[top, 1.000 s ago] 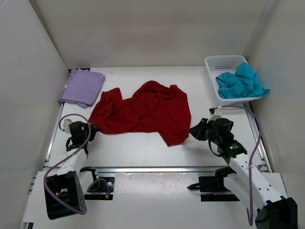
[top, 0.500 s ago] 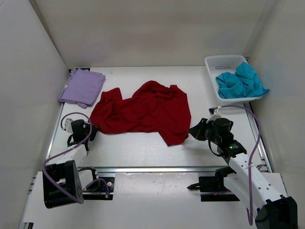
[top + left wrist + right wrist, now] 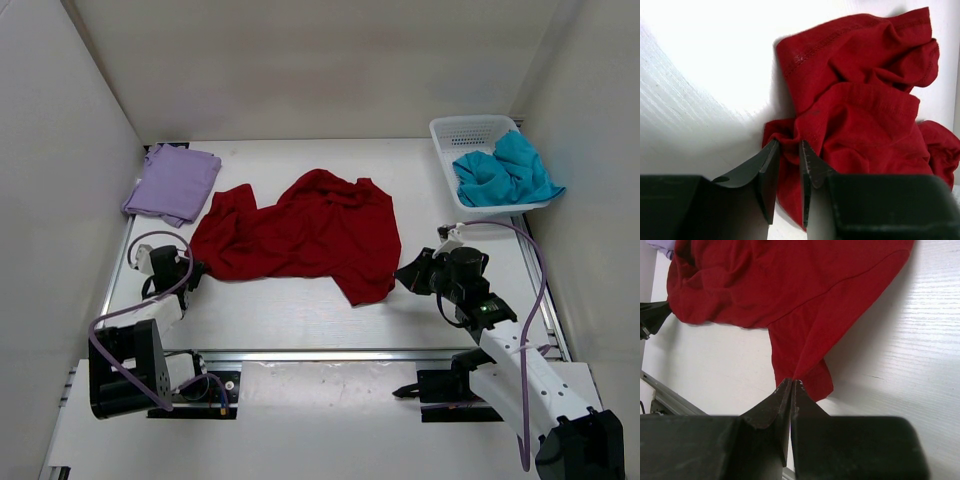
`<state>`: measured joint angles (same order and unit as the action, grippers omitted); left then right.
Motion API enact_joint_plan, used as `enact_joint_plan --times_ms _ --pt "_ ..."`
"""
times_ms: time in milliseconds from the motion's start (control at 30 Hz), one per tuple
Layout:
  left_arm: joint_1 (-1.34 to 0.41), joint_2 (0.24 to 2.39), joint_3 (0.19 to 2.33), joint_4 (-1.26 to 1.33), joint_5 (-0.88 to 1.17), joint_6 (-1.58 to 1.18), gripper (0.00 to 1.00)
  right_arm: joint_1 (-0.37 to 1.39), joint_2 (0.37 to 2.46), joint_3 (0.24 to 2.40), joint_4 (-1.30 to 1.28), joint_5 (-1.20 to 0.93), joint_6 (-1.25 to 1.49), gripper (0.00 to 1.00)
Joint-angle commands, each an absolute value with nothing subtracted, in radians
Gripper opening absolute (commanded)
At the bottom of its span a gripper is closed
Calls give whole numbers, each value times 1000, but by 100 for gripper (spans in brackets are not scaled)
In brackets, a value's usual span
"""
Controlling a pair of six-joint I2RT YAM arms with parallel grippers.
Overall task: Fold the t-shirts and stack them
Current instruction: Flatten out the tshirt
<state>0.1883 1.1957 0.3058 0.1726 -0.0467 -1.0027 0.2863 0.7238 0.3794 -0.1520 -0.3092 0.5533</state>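
The left gripper (image 3: 787,145) has crept slightly toward 12 o'clock. Its jaws have narrowed to a slim gap at the 8 o'clock hem of the red t-shirt (image 3: 300,235), which lies spread at the centre of the table (image 3: 300,320). Whether they pinch cloth I cannot tell. The right gripper (image 3: 791,381) stays clamped on the shirt's 4 o'clock corner.

The deep red t-shirt (image 3: 300,235) lies unfolded and rumpled at the table's centre, spread wide, with wrinkles bunched toward nine o'clock. The lavender t-shirt (image 3: 173,183) rests folded flat into a neat rectangle at ten o'clock. The teal t-shirt (image 3: 505,172) sits crumpled in the white basket (image 3: 470,124) at two o'clock, spilling over its rim.
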Motion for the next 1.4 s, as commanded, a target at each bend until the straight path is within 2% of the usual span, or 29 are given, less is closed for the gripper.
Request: enact_joint_plan --times_ms 0,100,300,500,633,700,833,933,1100,1133,1200,1233,1300,1367 --pt "212 1198 327 193 -72 -992 29 288 718 380 -100 -325 549 0" --pt "210 1209 328 201 -67 -988 22 279 721 377 -106 -330 551 0" --pt "201 1212 368 189 -63 -965 0 281 712 382 -104 -325 549 0" --pt "126 1072 488 112 -25 -904 0 256 719 461 -141 -344 551 0" --pt "74 1054 748 16 87 -830 0 244 724 699 -254 -263 491 0" --pt "61 1098 976 -118 142 -786 0 245 751 858 -333 -178 443 0" --pt "126 1163 1282 -212 315 -788 0 262 831 1269 -480 32 330 0" --pt "172 1227 1533 -291 382 -804 0 275 1003 1604 -592 155 249 0" --pt "345 1275 1658 -267 541 -914 0 358 1263 2203 -707 259 126 0" --pt "360 1278 1669 -264 558 -926 0 403 1319 2253 -693 306 98 0" --pt "390 1285 1684 -287 558 -928 0 719 1354 2367 -561 629 -147 0" --pt "382 1285 1698 -299 542 -920 0 824 1351 2352 -476 720 -240 0" --pt "371 1293 1721 -327 496 -884 0 833 1364 2355 -309 707 -352 0" --pt "347 1296 1721 -345 447 -859 0 805 1393 2326 -252 728 -406 0"
